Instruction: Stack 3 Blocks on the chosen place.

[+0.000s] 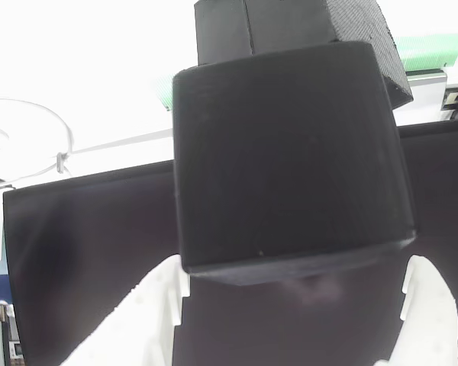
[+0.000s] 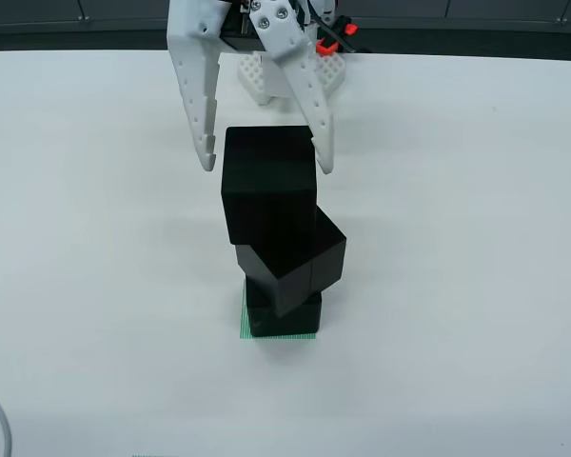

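The blocks [image 2: 269,190] look matt black, one face [image 1: 359,30] in the view riding on the gripper rough and grainy. The fingers [image 2: 196,95] are white plastic, faintly glossy. The desk [image 2: 457,286] is smooth white.

The gripper [image 2: 263,167] is made of matte white plastic: two long fingers [image 2: 198,105] that taper to blunt, rounded tips. Small studs or holes run in a row along the inner edge of each one. Near the top, the right-hand finger in the front view carries a few silver screw heads. Behind them sit a black body, a bright red part and a white, dimpled housing. In the view riding on the gripper, the fingertips [image 1: 149,320] look pale, with stepped inner edges.
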You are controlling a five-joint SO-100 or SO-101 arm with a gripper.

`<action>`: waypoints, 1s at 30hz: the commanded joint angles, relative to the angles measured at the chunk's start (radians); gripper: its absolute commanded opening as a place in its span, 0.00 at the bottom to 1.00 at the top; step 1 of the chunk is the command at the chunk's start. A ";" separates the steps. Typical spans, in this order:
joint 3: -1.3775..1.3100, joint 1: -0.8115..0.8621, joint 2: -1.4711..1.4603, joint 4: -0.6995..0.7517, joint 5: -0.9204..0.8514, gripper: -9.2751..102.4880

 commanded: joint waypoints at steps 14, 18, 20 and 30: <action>-0.052 0.026 0.015 -0.051 -0.003 0.40; -0.101 0.015 0.037 -0.052 0.014 0.40; -0.137 -0.002 0.054 -0.052 0.025 0.38; -0.233 -0.067 0.216 -0.067 0.368 0.08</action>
